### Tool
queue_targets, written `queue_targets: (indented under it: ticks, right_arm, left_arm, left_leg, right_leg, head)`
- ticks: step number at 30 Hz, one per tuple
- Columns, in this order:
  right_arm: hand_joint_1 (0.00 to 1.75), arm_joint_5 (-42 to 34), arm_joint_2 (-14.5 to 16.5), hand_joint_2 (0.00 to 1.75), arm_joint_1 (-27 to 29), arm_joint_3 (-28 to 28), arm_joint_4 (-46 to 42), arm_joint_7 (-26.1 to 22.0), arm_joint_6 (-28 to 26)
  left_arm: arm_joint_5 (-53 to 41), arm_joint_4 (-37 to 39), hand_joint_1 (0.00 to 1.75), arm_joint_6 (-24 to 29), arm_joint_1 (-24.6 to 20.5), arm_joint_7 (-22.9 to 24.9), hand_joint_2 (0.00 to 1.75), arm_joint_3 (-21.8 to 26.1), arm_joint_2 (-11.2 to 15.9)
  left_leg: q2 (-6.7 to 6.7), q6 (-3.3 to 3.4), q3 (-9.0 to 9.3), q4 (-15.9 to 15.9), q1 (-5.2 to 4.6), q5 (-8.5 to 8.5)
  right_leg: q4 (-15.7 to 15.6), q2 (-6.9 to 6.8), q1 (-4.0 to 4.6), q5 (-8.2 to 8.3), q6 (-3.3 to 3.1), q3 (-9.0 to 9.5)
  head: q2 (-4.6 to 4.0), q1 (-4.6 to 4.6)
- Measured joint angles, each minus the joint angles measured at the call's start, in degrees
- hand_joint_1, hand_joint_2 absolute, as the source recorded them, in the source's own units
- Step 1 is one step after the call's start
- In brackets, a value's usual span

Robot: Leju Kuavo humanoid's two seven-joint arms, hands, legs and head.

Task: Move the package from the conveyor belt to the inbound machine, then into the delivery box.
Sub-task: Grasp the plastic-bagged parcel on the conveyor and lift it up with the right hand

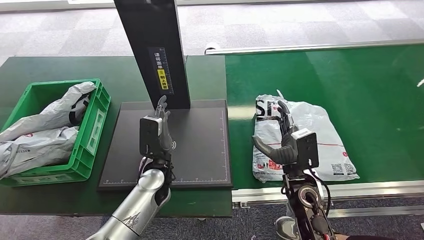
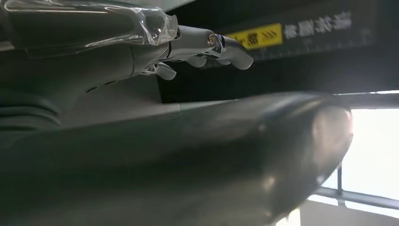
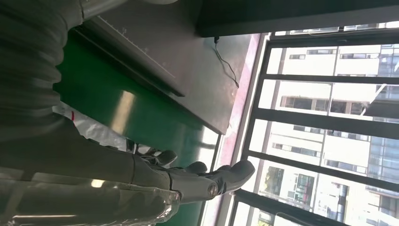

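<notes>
The green belt [image 1: 350, 85] carries the grey package [image 1: 320, 135] near its front edge, beside the black inbound machine [image 1: 170, 145] with its upright post. A green box [image 1: 92, 130] on the tabletop [image 1: 30, 65] to the left already holds other bags. The right hand [image 1: 287, 142] hovers over the package, fingers apart and gripping nothing. The left hand [image 1: 157, 132] hangs open above the machine plate. The slack, slippery bag may slide or fold out of a one-handed grasp, or snag on the belt's edge.
</notes>
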Motion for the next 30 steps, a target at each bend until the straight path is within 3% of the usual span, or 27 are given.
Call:
queue_targets:
  ticks: [7, 18, 25, 30]
  right_arm:
    - [0.0, 1.1, 1.9, 1.75, -2.1, 0.5, 1.4, 0.4, 0.2]
    - [0.0, 1.4, 2.5, 1.75, -2.6, 0.5, 2.3, 0.4, 0.3]
    - [0.0, 1.6, 2.5, 1.75, -2.5, 0.5, 2.8, 0.3, 0.9]
    - [0.0, 1.9, 2.5, 1.75, -2.3, 0.5, 3.3, 0.0, 1.2]
  left_arm:
    - [-1.6, 2.2, 0.0, -0.7, -0.2, 0.4, 0.0, 4.6, -0.2]
    - [-1.8, 2.2, 0.0, -2.0, 0.3, 0.4, 0.0, 6.7, -0.5]
    - [0.3, 2.2, 0.0, -9.5, 0.8, 1.3, 0.0, 6.8, -0.2]
    - [0.1, 1.3, 0.0, -10.6, 2.2, 0.6, 0.0, 6.8, 0.5]
  left_leg:
    - [-0.02, 0.0, -0.11, 0.0, -0.06, -0.04]
    - [-0.08, 0.01, -0.1, 0.0, -0.04, -0.04]
    - [-0.07, 0.01, -0.1, 0.0, -0.05, -0.05]
    - [-0.08, 0.01, -0.1, 0.0, -0.05, -0.05]
  right_leg:
    - [0.0, -0.02, -0.05, -0.01, 0.01, -0.06]
    - [0.0, -0.02, -0.04, -0.01, 0.01, -0.06]
    - [0.0, -0.02, -0.04, -0.01, 0.01, -0.06]
    - [0.0, -0.02, -0.04, -0.01, 0.01, -0.06]
  head:
    - [0.0, 0.02]
    - [0.0, 0.01]
    - [0.0, 0.01]
    - [-0.01, 0.01]
